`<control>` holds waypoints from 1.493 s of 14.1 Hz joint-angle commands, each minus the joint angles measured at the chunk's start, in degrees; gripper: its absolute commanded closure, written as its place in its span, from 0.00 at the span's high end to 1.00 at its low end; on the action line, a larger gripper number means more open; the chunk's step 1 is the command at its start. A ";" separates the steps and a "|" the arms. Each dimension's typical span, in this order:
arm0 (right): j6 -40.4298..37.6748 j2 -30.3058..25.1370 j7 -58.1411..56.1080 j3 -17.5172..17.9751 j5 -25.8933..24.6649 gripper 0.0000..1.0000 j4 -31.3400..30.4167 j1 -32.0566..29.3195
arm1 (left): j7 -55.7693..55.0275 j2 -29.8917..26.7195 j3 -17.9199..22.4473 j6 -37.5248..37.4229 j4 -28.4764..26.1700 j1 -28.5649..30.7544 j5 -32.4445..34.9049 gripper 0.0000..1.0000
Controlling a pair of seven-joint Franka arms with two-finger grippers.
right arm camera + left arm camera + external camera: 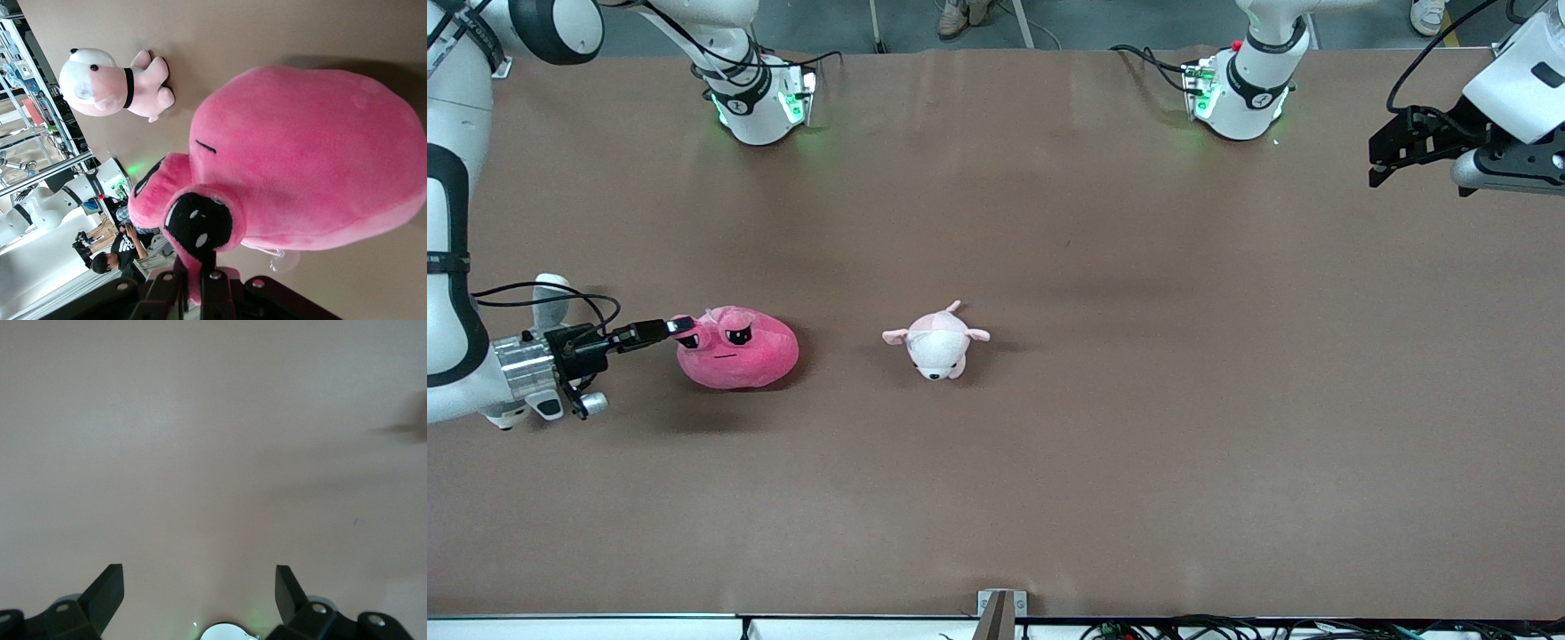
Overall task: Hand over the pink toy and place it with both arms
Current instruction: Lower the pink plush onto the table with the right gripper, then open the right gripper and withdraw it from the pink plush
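The pink toy [738, 348] is a rounded hot-pink plush with dark sleepy eyes, lying on the table toward the right arm's end. My right gripper [679, 329] is shut on a flap of pink fabric at one of its eyes. In the right wrist view the pink toy [313, 153] fills most of the frame, and the right gripper [198, 283] pinches that flap between its closed fingers. My left gripper [1383, 160] hangs open in the air over the left arm's end of the table. In the left wrist view the left gripper [199, 587] shows bare table and the white rounded top of an arm part between its fingers.
A small pale pink-and-white plush animal [936, 342] lies beside the pink toy, toward the table's middle; the same plush animal [110, 83] shows in the right wrist view. The brown table [1138, 427] stretches wide around both. Both arm bases [760, 93] stand along the table's edge farthest from the front camera.
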 commanded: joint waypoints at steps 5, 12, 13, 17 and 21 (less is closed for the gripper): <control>-0.51 1.70 -2.29 0.00 0.66 0.02 0.91 -0.26 | 0.73 -0.76 -0.30 1.11 -1.19 0.18 -0.35 1.00; 0.63 2.67 -2.03 -0.17 0.48 0.61 0.91 -0.18 | 0.64 -0.85 -0.30 1.11 -1.10 0.18 -0.35 1.00; 0.80 2.67 -2.11 -0.17 0.57 1.00 1.00 -0.18 | 0.64 -0.85 -0.30 1.11 -1.19 0.18 -0.35 1.00; 0.72 2.49 -2.03 -0.17 0.75 1.00 1.09 -0.70 | 0.46 -0.94 -0.30 1.02 -1.10 0.27 -0.35 1.00; 0.19 1.96 -0.62 -0.26 0.84 1.00 1.35 -1.05 | 0.46 -0.94 -0.30 1.02 -1.10 0.18 -0.35 1.00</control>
